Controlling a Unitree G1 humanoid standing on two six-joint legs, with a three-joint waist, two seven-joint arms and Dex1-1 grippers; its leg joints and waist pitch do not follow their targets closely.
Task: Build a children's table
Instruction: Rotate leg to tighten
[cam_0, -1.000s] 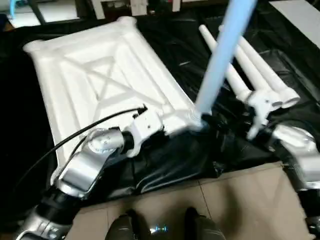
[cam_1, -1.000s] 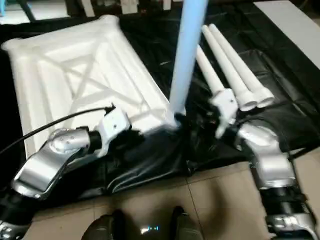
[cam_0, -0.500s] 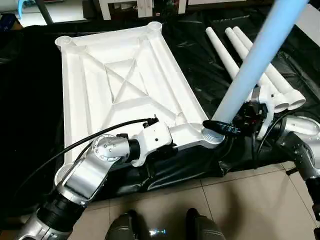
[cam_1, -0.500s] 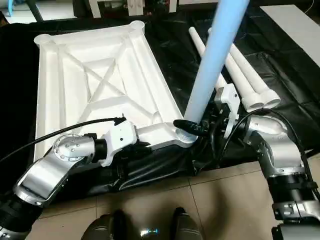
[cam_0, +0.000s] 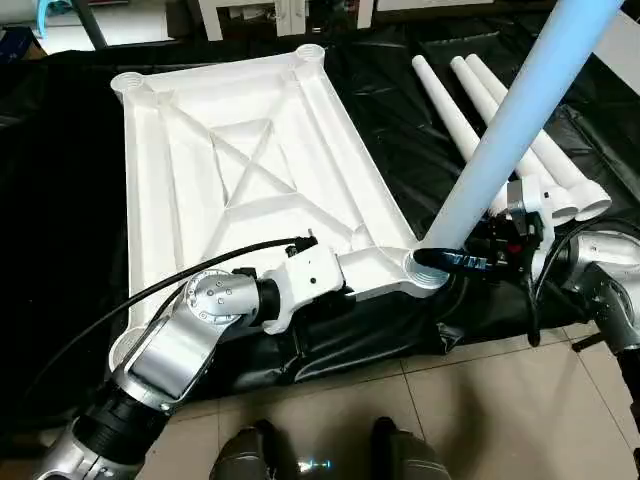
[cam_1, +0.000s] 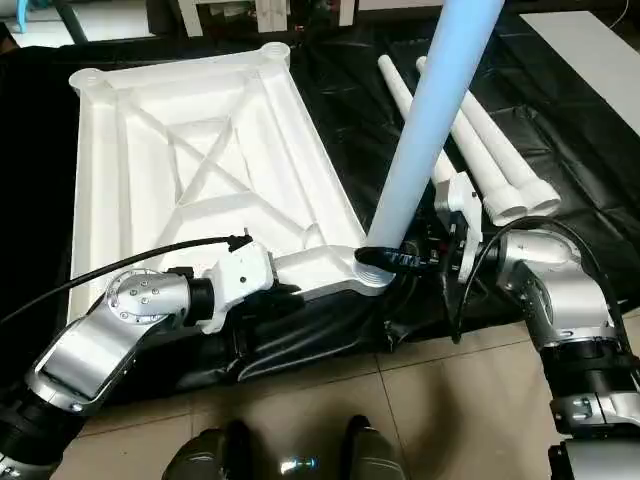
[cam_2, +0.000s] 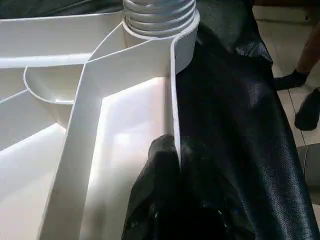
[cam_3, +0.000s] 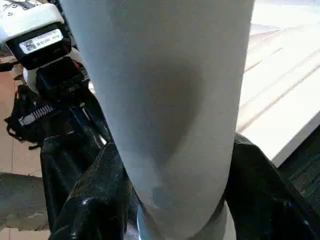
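the right end effector (cam_1: 400, 258) has narrowed around the standing leg (cam_1: 425, 130) at its corner socket (cam_1: 372, 270), ready to screw it in; the left end effector (cam_2: 172, 195) is pinched on the table top's (cam_0: 220, 170) rim.

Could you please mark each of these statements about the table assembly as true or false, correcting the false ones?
1. One leg stands in a near corner socket of the table top. True.
2. The table top lies with its X-ribbed underside facing down. False: the ribs face up.
3. Three loose legs lie on the black sheet beside the top. True.
4. The right gripper is closing around a loose leg on the sheet. False: its fingers sit around the base of the standing leg.
5. The left gripper is shut on the top's near rim. True.
6. All four corner sockets hold legs. False: the two far sockets are empty.
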